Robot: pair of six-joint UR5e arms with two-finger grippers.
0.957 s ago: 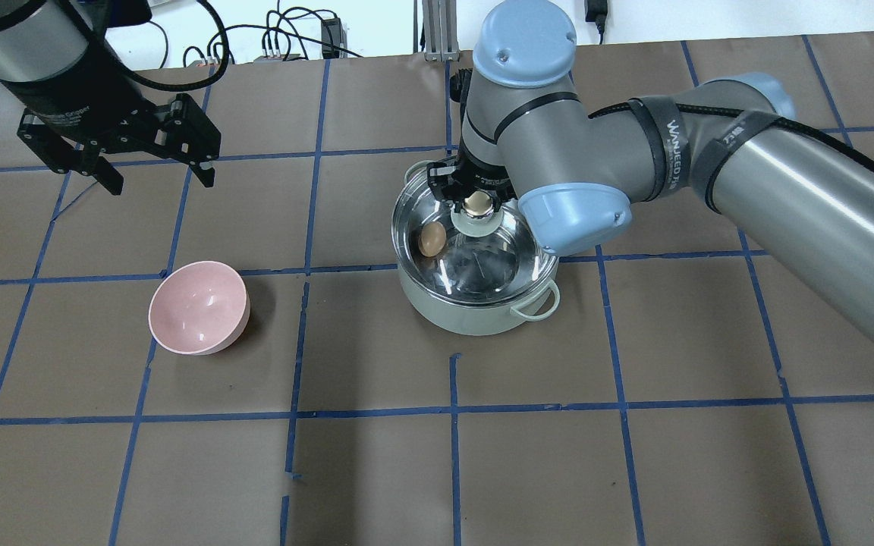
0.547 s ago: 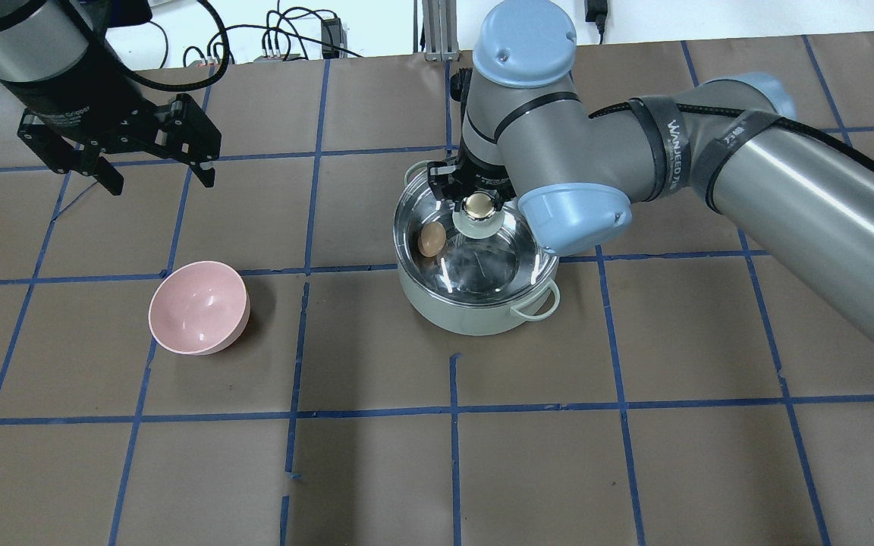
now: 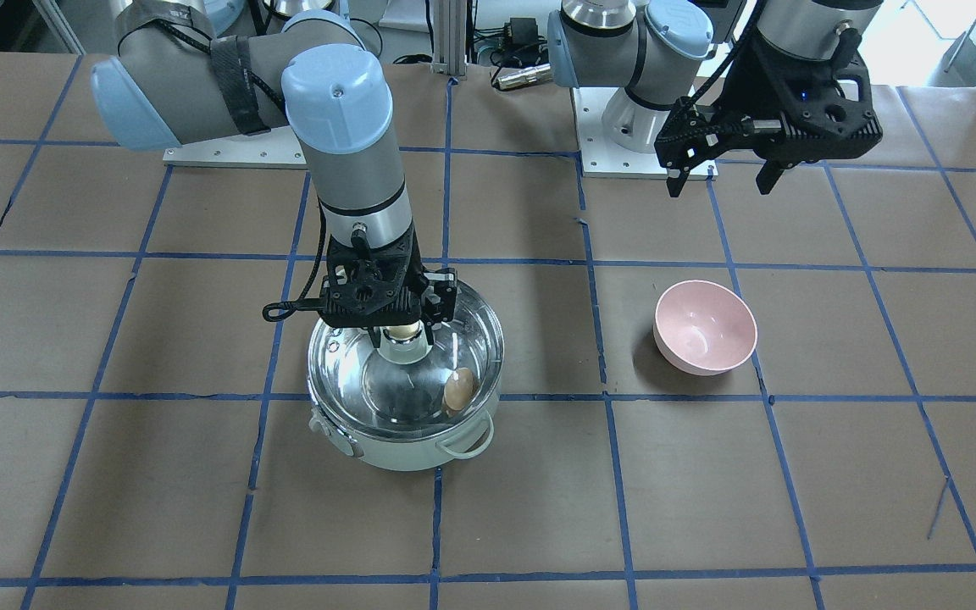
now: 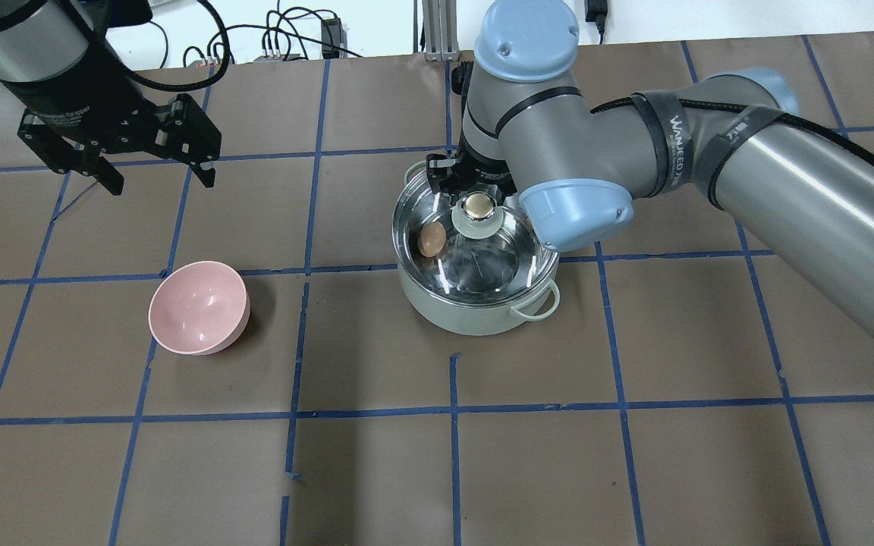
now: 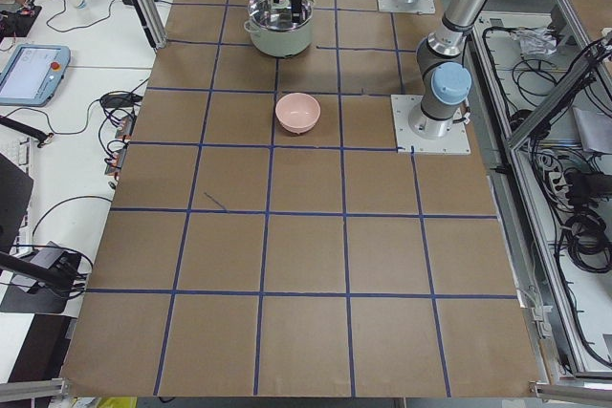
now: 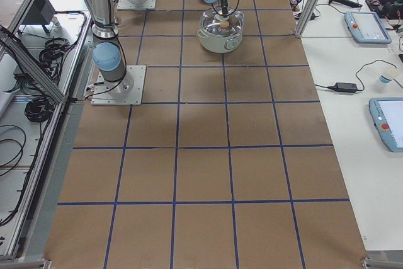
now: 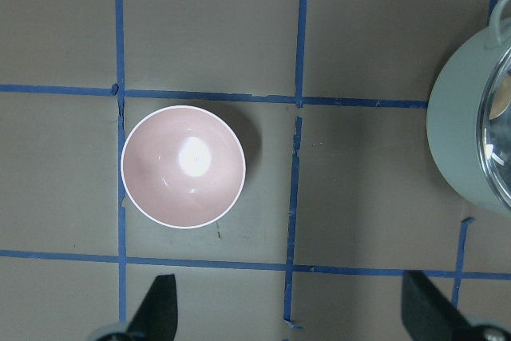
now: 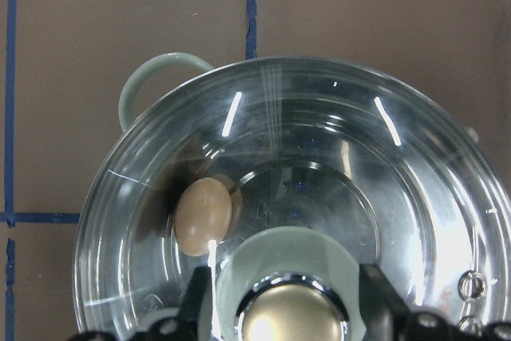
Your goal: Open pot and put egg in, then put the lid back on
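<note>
The mint-green pot (image 4: 467, 318) stands mid-table with the glass lid (image 4: 498, 258) resting on it. The tan egg (image 4: 432, 240) lies inside on the steel bottom, seen through the glass; it also shows in the right wrist view (image 8: 204, 215). My right gripper (image 4: 473, 189) is open just above the lid's knob (image 4: 477, 208); its fingers (image 8: 200, 301) stand apart on either side of the knob without touching it. My left gripper (image 4: 158, 180) is open and empty, high above the table's far left, away from the pot.
A pink bowl (image 4: 198, 307) sits empty on the table left of the pot, below my left gripper; it shows in the left wrist view (image 7: 182, 167). Brown paper with blue tape lines covers the table (image 4: 634, 455). Cables lie along the far edge.
My right gripper has opened off the lid knob and drawn up and back a little. The lid stays on the pot. The left arm has not moved.
</note>
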